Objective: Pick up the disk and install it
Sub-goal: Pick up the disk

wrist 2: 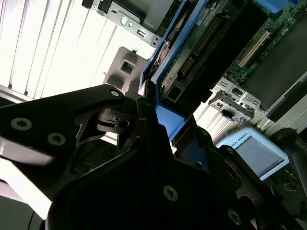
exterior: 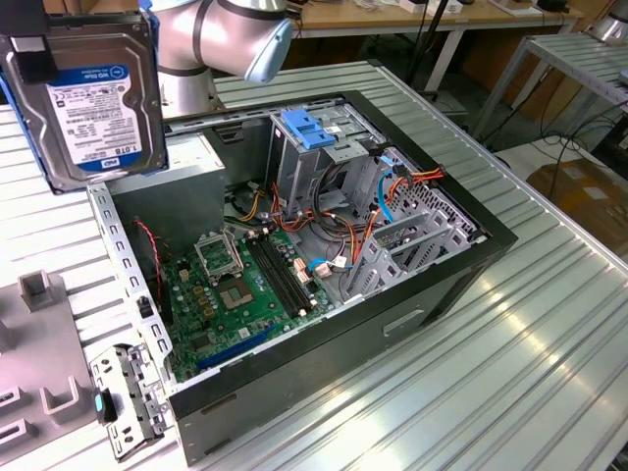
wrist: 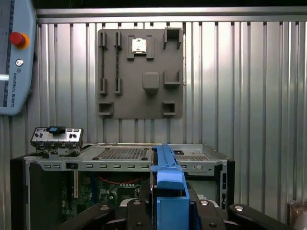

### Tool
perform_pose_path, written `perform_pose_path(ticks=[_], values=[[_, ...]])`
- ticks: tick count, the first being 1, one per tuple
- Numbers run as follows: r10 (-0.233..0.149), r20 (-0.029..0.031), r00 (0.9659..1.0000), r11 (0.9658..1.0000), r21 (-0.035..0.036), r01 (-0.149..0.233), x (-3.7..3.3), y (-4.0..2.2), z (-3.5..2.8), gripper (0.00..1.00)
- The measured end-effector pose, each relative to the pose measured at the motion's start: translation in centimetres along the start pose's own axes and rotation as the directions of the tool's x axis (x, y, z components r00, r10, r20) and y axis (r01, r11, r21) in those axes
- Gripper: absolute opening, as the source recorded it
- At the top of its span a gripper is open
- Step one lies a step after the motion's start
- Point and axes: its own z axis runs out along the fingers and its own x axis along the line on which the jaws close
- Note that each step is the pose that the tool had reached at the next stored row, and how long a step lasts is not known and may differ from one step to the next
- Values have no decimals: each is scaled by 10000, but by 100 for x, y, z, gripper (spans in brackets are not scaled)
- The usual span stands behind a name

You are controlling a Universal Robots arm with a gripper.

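Gripper (wrist: 169, 211): its jaws are closed on the disk (exterior: 88, 98), pinching its two flat sides near one end of the light blue plastic rail that frames it. In the second wrist view the dark fingers (wrist 2: 144, 120) press on those sides, with the disk's edge and green circuit side running away from them.

The disk hangs in the air, clear of the open computer case (exterior: 461, 265) and touching no part of it. In the exterior view it stands on edge, label outward, beyond the case's corner on the exterior view's left. In the first wrist view it shows edge-on in front of the case's metal side wall. Inside the case, the tall metal bay with the blue latch (exterior: 309, 128) stands at the far end, and the green main board (exterior: 245, 285) lies flat on the case floor. A grey holder plate (wrist: 140, 72) lies on the table just beside the case.

By the look of it, the disk is dense and quite rigid, so it should not sag in the grip. Its bare metal faces look smooth and likely slippery. The circuit side is probably the part most easily damaged. The plastic rail may flex a little, but the disk is held here by its flat sides.
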Motion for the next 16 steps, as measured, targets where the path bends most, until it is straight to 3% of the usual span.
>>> perform_pose_path(ticks=[4,8,16], values=[[0,-2,10000,10000,-1,0,0,-117,1,37],[3,-1,10000,10000,-4,-3,4,-312,4,37],[5,-2,10000,10000,-8,-5,7,-535,7,37]])
